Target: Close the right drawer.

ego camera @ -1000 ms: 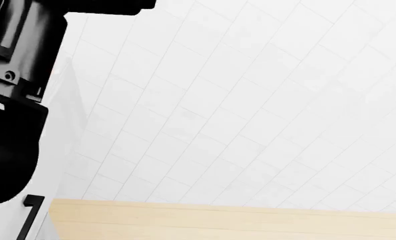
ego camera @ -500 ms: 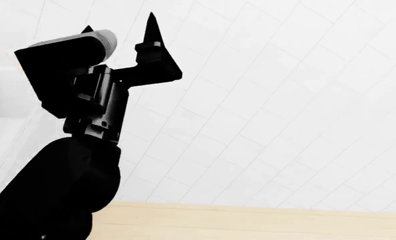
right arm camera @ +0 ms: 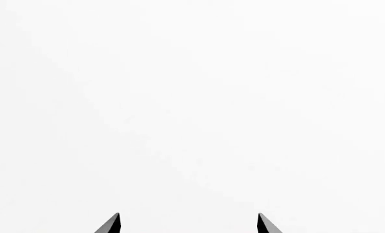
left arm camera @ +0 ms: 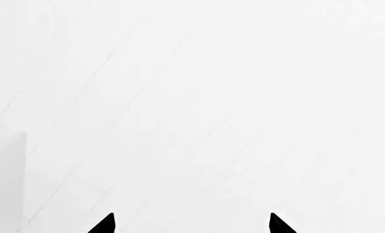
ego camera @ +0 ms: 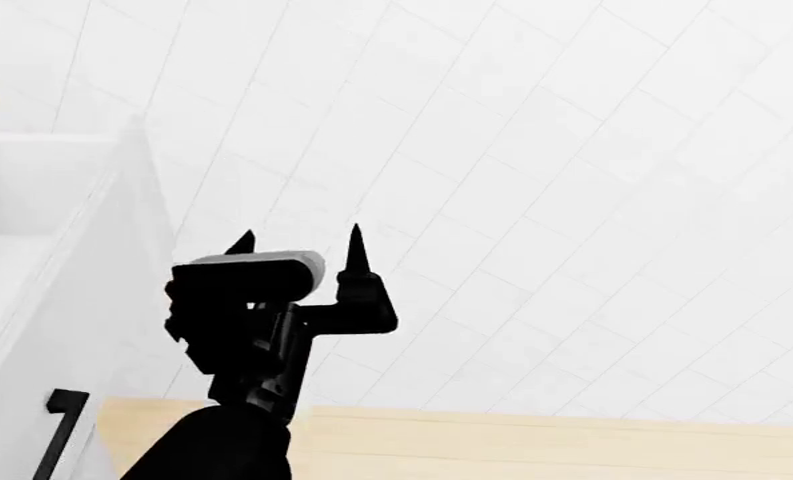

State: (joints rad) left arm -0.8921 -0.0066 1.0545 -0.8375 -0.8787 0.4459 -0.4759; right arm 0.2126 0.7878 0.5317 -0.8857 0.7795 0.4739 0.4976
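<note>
Our left gripper [ego camera: 299, 242], black with two pointed fingertips, stands with its jaws spread and nothing between them; in the left wrist view [left arm camera: 191, 224] only the two tips show, apart, against white tiled flooring [left arm camera: 231, 97]. Just beside that gripper, on its outer side, we see the left drawer [ego camera: 63, 300], a large white box with thin plain walls, pulled out; its black squared bar handle [ego camera: 60, 430] sits below and outward of our wrist. Behind our forearm runs a pale wooden strip [ego camera: 556, 445]. Our right gripper [right arm camera: 188, 224] also shows two separated tips over plain white; we cannot tell what surface it faces.
</note>
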